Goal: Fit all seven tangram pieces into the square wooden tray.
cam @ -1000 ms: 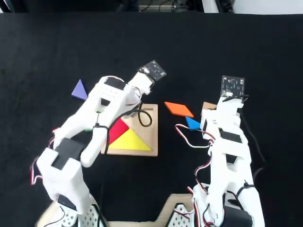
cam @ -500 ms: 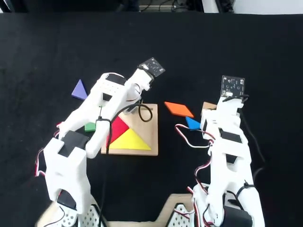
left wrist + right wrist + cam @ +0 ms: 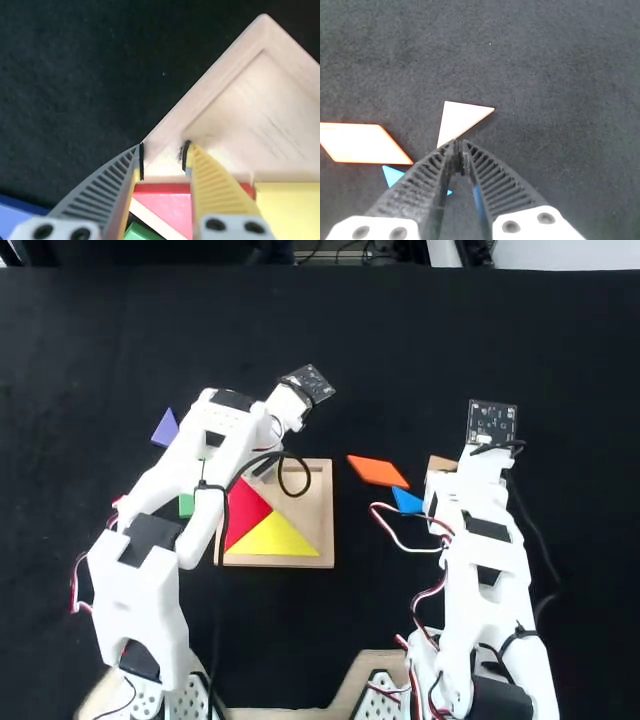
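The square wooden tray [image 3: 313, 502] holds a red triangle [image 3: 245, 508] and a yellow triangle [image 3: 276, 538] side by side. My left gripper [image 3: 162, 160] hangs open over the tray's inner corner [image 3: 235, 115], its tips just past the red triangle [image 3: 165, 200]. Off the tray lie a purple triangle [image 3: 165, 427], a green piece [image 3: 186, 504], an orange parallelogram [image 3: 378, 470], a blue triangle [image 3: 406, 500] and a pale triangle [image 3: 460, 120]. My right gripper [image 3: 457, 150] is shut and empty, at the pale triangle's corner and above the blue triangle [image 3: 394, 175].
The left arm [image 3: 215, 455] crosses the tray's left side, and its black cable [image 3: 293, 478] loops over the bare wood. The right arm [image 3: 480, 530] stands right of the loose pieces. Black cloth covers the whole table [image 3: 450, 340].
The left arm has swung left and back over the tray, uncovering more of the red triangle and the green piece. The right arm has not moved.
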### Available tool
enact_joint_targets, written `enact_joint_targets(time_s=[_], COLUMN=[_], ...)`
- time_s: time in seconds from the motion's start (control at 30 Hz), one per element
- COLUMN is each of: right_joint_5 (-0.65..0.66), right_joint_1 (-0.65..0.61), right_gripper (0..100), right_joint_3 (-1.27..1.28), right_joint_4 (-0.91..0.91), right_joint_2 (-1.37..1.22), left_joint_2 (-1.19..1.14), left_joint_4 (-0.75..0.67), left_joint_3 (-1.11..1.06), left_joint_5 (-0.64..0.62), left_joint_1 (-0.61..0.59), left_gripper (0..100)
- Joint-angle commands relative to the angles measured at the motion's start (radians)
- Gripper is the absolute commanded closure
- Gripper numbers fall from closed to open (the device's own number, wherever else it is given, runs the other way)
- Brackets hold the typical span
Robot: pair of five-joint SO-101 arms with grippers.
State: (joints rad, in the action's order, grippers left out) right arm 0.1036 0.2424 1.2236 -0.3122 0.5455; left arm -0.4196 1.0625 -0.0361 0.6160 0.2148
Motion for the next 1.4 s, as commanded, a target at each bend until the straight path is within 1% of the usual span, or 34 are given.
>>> enact_joint_targets(time_s=[0.0,0.17,0.3,0.43,0.57,0.67,0.77,0.87,0.97,1.0,1.23,1.37], right_joint_5=[0.008,0.008,0.008,0.008,0.008,0.005,0.005,0.003,0.003,0.002,0.006,0.006], right_joint_1=[-0.012,-0.012,-0.012,-0.012,-0.012,-0.012,-0.012,-0.012,-0.012,-0.012,-0.012,-0.012], right_gripper=[98.7,98.7,98.7,98.7,98.7,98.7,98.7,98.7,98.7,98.7,98.6,98.6], right_joint_3=[-0.010,-0.010,-0.010,-0.004,-0.004,-0.002,-0.002,-0.002,-0.002,-0.002,0.008,0.008], right_joint_4=[0.020,0.020,0.020,0.041,0.041,0.041,0.040,0.040,0.040,0.040,0.046,0.046], right_joint_2=[0.021,0.021,0.021,0.021,0.019,0.019,0.019,0.019,0.019,0.019,0.019,0.019], left_joint_2=[0.008,0.009,0.072,0.250,0.440,0.572,0.695,0.825,0.970,1.020,1.401,1.505], left_joint_4=[0.052,0.118,0.304,0.494,0.615,0.675,0.674,0.672,0.669,0.647,0.344,0.215], left_joint_3=[0.110,0.196,0.334,0.437,0.440,0.386,0.285,0.150,-0.019,-0.087,-0.639,-0.857], left_joint_5=[-0.020,-0.026,-0.077,-0.149,-0.258,-0.328,-0.362,-0.362,-0.362,-0.362,-0.362,-0.371], left_joint_1=[-0.033,-0.061,-0.064,-0.038,-0.039,-0.101,-0.200,-0.291,-0.343,-0.354,-0.440,-0.463], left_gripper=[84,84,84,84,84,84,84,84,84,84,84,84])
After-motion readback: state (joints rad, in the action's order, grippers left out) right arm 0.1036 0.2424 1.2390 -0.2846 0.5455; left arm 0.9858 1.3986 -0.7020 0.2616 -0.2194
